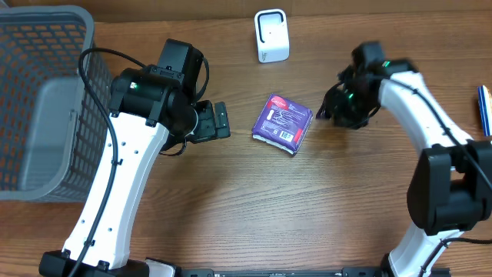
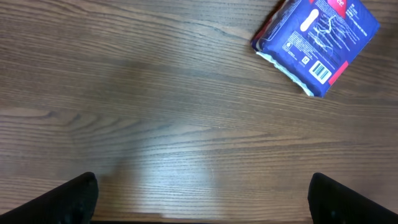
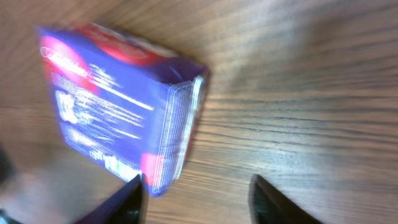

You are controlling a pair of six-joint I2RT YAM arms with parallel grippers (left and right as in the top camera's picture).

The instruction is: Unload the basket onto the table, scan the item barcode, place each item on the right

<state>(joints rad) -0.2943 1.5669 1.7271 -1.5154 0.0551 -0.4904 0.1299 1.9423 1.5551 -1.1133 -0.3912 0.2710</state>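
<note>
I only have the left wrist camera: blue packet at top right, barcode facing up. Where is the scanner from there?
Observer: The white scanner stands near the far edge of the table, just beyond the packet.
Operator: Is the right arm anywhere near it?
Observer: Yes. The right gripper is at the packet's right side, jaws apart, holding nothing.
Operator: Anything out on my left?
Observer: A grey mesh basket takes up the far left corner.
</note>
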